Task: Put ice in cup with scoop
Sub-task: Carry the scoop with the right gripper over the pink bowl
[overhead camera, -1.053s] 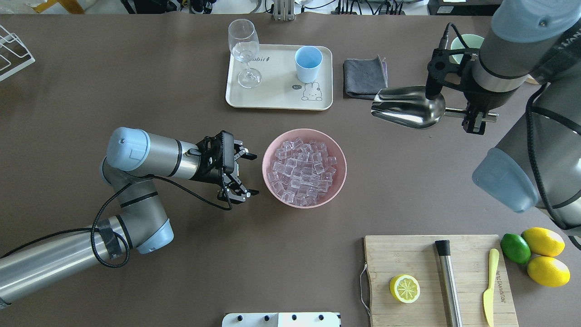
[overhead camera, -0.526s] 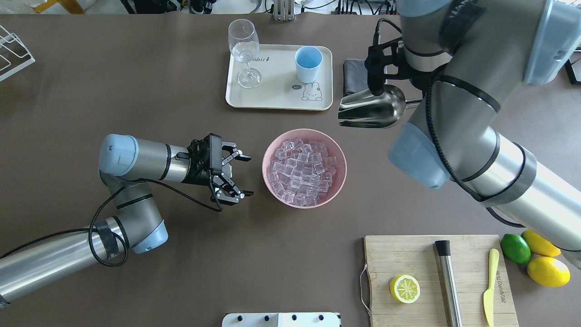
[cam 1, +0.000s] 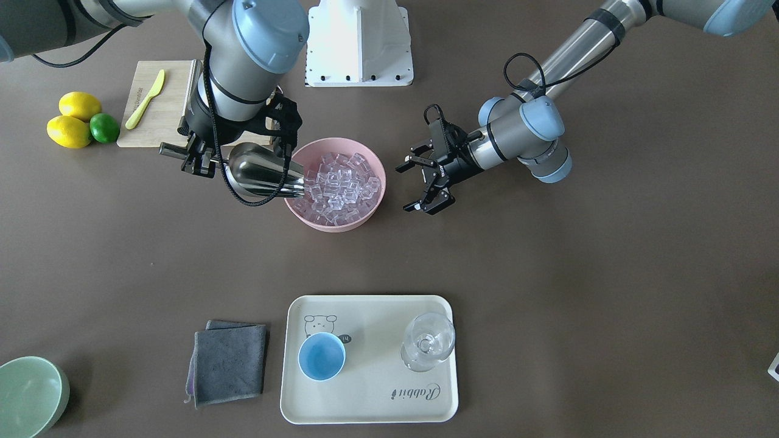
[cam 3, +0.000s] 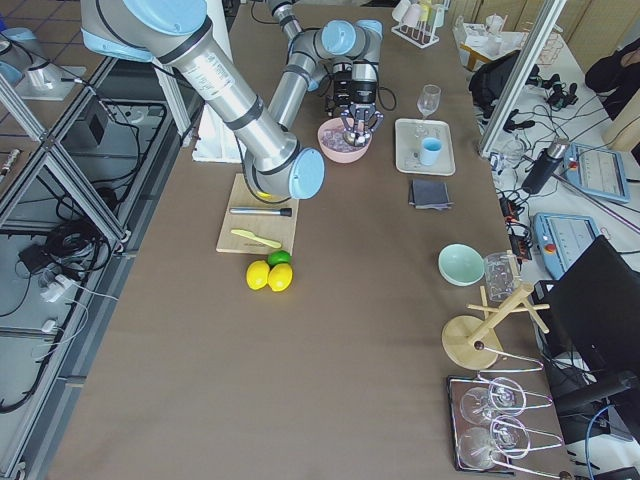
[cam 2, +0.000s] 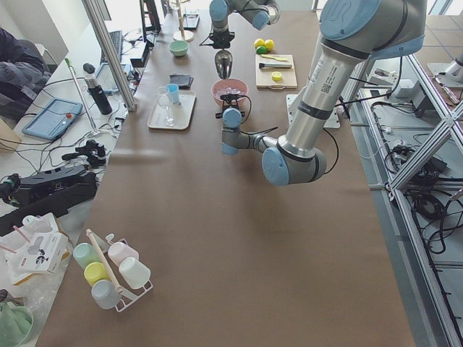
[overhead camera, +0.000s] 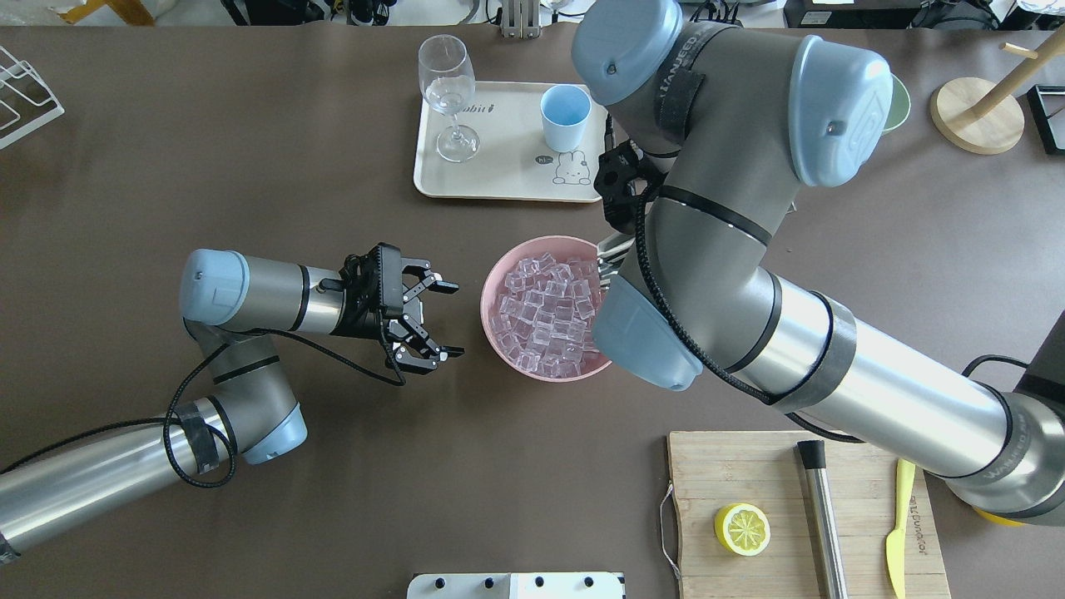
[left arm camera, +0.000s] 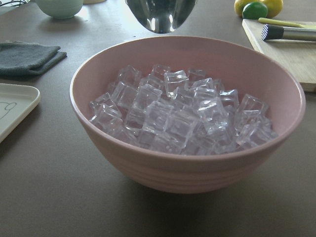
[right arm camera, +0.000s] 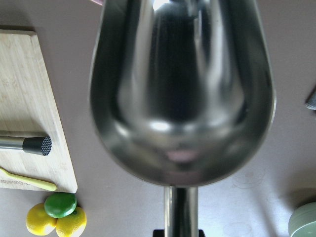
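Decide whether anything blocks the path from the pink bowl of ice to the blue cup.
Nothing visible does. In the front-facing view only bare table lies between the pink bowl of ice and the tray holding the blue cup. The wine glass stands beside the cup, apart from it.

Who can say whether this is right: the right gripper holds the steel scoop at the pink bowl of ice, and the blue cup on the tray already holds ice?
Wrong on one point: the cup is empty, as the front-facing view shows. The right gripper does hold the scoop at the pink bowl of ice, and the cup is on the tray.
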### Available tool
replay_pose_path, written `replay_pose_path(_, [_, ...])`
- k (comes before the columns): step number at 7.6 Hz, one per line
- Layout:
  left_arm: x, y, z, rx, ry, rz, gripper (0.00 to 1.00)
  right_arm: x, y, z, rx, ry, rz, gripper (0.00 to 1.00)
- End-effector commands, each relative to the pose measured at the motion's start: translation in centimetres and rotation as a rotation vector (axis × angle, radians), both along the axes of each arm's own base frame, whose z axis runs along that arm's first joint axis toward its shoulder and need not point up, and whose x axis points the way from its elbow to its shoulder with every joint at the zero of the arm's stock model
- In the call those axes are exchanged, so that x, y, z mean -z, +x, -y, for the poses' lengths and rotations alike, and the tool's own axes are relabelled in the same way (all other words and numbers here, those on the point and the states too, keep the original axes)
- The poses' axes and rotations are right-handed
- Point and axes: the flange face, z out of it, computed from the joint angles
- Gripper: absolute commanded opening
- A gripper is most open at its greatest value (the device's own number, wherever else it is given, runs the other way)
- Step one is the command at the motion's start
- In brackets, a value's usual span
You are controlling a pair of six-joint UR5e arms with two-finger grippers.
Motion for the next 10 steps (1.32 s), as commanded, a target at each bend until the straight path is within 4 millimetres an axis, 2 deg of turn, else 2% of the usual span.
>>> replay_pose_path(1, [0.0,0.1,0.0,0.006,0.001,-0.008,0.98,-0.9,-3.5,-1.4,0.047,-0.008,-0.049,0.0])
replay_pose_path(5, [1.0,0.5,0.3,0.013,0.001,-0.012,0.98,-1.7,-3.7,-1.0,0.044,-0.021,-0.108,0.0])
replay_pose_path(8, [2.4,1.3,0.9,0.019,-0.013,0.007,0.98,-0.2,-6.7,0.4,0.056,-0.047,-0.141,0.0])
replay_pose_path(10, [2.7,1.8,0.7,0.015,-0.015,0.012,0.98,-0.4,-8.7,0.2,0.059,-0.059,-0.164,0.0])
